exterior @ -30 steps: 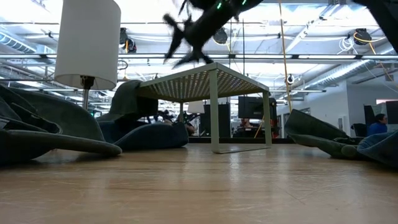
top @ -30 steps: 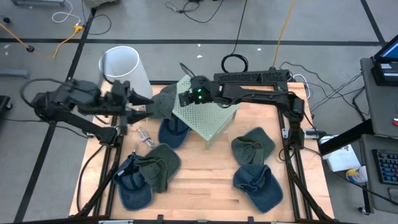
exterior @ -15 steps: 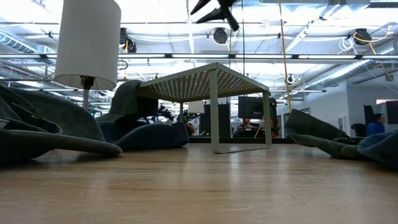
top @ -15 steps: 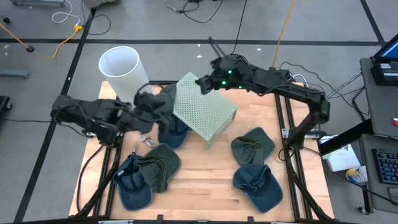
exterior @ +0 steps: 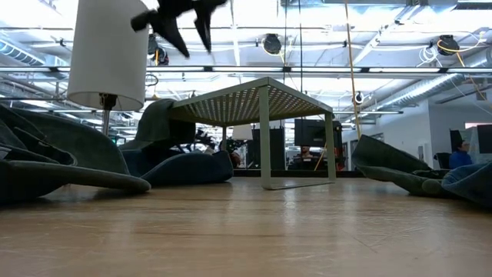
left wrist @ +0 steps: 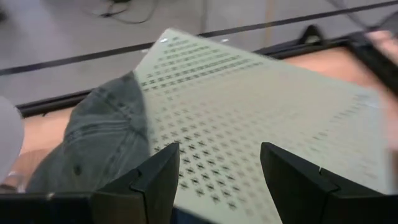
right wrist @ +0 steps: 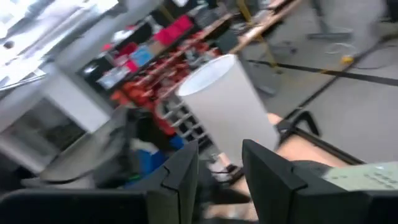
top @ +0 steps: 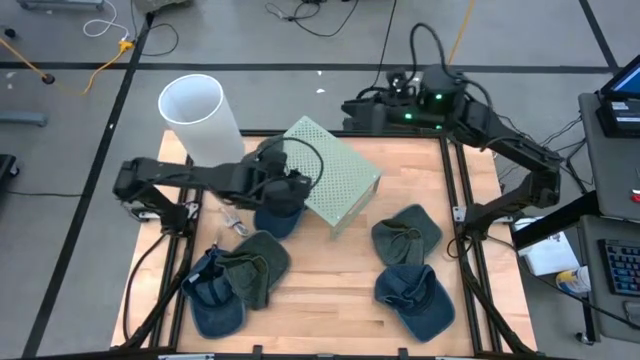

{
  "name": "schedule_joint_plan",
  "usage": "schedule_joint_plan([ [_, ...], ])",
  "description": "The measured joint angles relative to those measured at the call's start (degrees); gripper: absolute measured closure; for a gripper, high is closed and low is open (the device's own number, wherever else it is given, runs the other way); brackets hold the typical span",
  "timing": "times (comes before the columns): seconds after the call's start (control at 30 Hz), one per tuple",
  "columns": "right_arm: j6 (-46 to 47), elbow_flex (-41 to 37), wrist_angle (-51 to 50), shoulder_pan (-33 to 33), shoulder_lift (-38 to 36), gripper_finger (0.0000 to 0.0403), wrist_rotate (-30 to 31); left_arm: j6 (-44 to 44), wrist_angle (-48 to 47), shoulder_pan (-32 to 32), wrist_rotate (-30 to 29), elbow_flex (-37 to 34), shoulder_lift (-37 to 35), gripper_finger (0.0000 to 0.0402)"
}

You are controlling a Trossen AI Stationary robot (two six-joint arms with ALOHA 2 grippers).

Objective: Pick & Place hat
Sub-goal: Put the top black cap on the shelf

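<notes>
The pale green perforated metal stand (top: 330, 182) looks matt and painted. The grey-green cloth hat (left wrist: 102, 146) at its nine o'clock edge shows soft stitched twill. The light wooden table (top: 330, 285) is smooth, faintly glossy.

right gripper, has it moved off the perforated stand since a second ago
Yes. In the high view the right gripper has pulled back from above the perforated stand to beyond the table's far edge, empty, while the stand stays put.

The right wrist view is smeared by blur, so the shelves behind the white lamp shade (right wrist: 230, 109) cannot be read. In the low view, the left gripper (exterior: 181, 19) is a dark streak cut by the top edge.
</notes>
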Motion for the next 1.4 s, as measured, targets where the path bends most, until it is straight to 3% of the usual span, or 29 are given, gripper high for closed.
schedule_joint_plan([
  [0.23,-0.08,0.01,-0.37,0.11,-0.46,0.0285,-7.63,-2.97,-0.72,7.15,1.89,0.00,4.51,0.0172],
  [0.6,-2.21,-2.55,-0.48,0.11,-0.56,0.0285,-8.89,-4.41,-2.09,16.56,8.93,0.00,5.15,0.0172],
  [1.2,-5.60,-2.89,-0.48,0.11,-0.56,0.0285,-8.96,-4.65,-5.71,17.75,13.90,-0.12,8.85,0.0172],
  [1.4,-6.87,-2.89,-0.12,0.11,-0.96,0.0285,-9.05,-6.01,-4.66,17.13,12.90,0.11,11.23,0.0172],
])
